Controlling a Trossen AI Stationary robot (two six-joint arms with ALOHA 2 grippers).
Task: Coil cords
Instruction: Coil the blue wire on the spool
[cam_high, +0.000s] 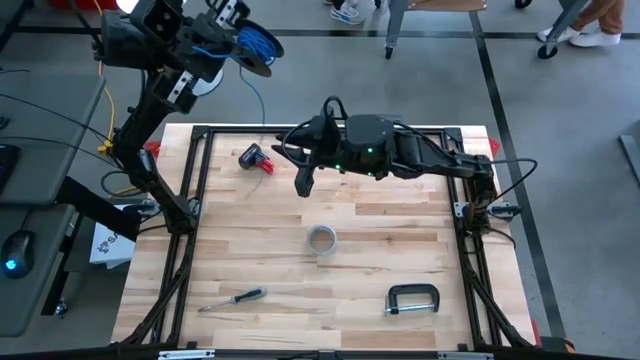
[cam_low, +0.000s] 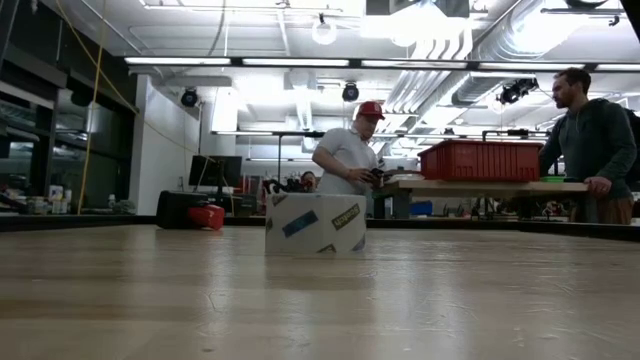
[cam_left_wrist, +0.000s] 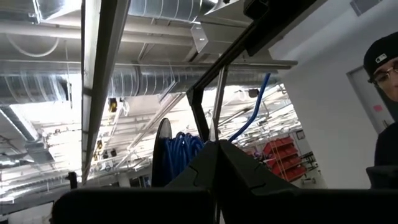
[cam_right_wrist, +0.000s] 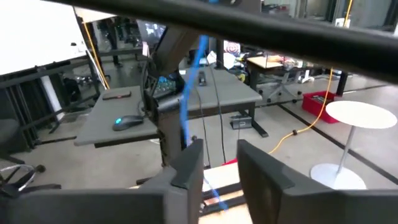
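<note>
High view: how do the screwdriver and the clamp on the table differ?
The screwdriver is slim and straight; the clamp is a broad C-shape. The screwdriver lies slantwise toward the left; the clamp lies square toward the right. Both rest flat on the wooden table.

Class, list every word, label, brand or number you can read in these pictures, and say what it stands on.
None can be read.
Tape roll: blue and yellow printed labels on its side, too blurred to read.
Paper sheet beside the table's left edge: dark print, too small to read.
</note>
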